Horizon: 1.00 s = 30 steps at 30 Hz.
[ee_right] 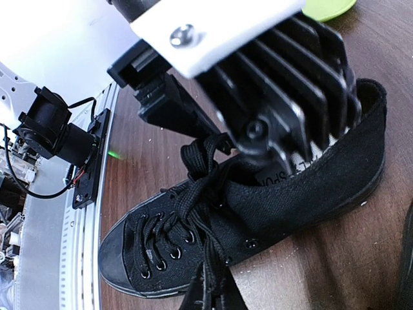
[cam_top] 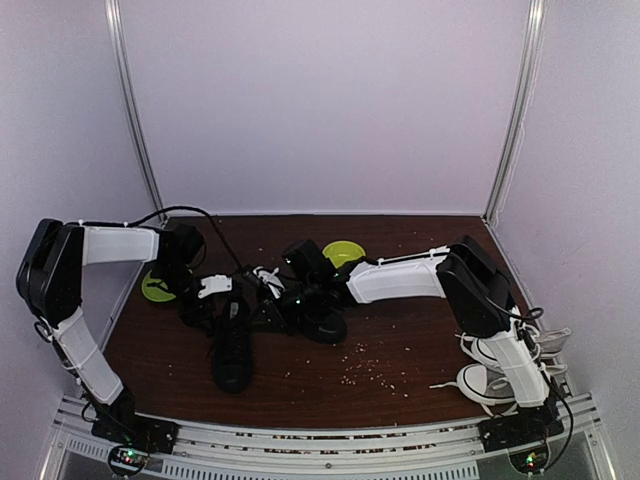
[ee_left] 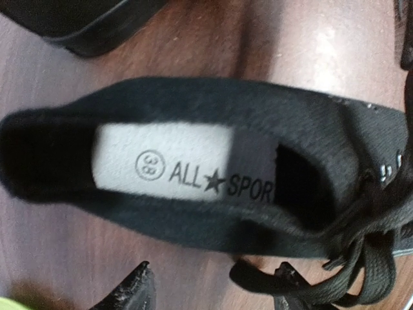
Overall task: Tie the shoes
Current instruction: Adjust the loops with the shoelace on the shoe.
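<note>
Shoes [cam_top: 232,350] on table [cam_top: 420,340] — left gripper [ee_left: 213,290] spread (beside lace [ee_left: 377,274])

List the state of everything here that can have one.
near black shoe: upright on its sole, laced, no bow visible.
second black shoe: partly hidden, laces unclear.
left gripper: open, above the near black shoe's opening.
right gripper: shut, a lace at its tips.
white-laced sneakers: laces trailing loose.

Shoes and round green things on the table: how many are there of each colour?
Black shoes: 2
White-laced shoes: 2
Green discs: 2
Total: 6
</note>
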Tool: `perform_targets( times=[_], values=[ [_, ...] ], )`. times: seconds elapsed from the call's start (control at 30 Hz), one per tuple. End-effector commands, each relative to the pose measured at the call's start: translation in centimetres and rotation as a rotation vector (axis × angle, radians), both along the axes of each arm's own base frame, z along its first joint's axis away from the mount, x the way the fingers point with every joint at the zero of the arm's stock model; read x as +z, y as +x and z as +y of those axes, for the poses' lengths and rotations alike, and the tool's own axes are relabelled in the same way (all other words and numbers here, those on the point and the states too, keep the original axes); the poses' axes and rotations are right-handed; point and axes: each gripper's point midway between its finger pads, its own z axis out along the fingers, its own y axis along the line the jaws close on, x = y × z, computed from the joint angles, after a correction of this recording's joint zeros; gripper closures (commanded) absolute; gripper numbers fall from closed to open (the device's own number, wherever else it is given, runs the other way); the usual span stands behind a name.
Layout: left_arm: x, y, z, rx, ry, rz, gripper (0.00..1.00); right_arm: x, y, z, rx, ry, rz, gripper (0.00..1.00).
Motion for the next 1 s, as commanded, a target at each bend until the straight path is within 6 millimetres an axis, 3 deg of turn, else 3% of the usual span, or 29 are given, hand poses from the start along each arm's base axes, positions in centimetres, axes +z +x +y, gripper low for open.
perform_targets(
  times=[0.0,0.07,0.13,0.23,0.43,0.6,0.8,0.97],
  values=[
    [0.1,-0.8,-1.2,-0.040,-0.068,0.038,0.37,0.6,0.3,0.4,-0.003,0.027,-0.012,1.00],
    [0.3,-0.5,-0.4,-0.026,-0.028,0.005,0.39,0.5,0.3,0.3,-0.002,0.023,-0.015,1.00],
    [0.7,1.2,1.4,0.032,0.050,-0.101,0.42,0.6,0.3,0.3,-0.002,0.024,-0.016,1.00],
    [3.4,3.4,2.8,0.115,0.013,-0.231,0.42,0.6,0.3,0.3,0.000,0.024,-0.017,1.00],
    [7.3,0.1,-0.8,-0.116,-0.241,-0.275,0.38,0.4,0.2,0.3,0.001,0.022,-0.014,1.00],
    [4.2,-1.3,-0.7,-0.133,-0.211,-0.076,0.39,0.5,0.0,0.4,0.002,0.025,-0.013,1.00],
    [3.7,-1.2,-1.5,-0.150,-0.244,-0.069,0.39,0.2,0.0,0.4,0.002,0.021,-0.011,1.00],
    [1.7,-0.3,-1.9,-0.124,-0.175,-0.047,0.42,0.3,0.0,0.4,0.002,0.021,-0.009,1.00]
  ],
)
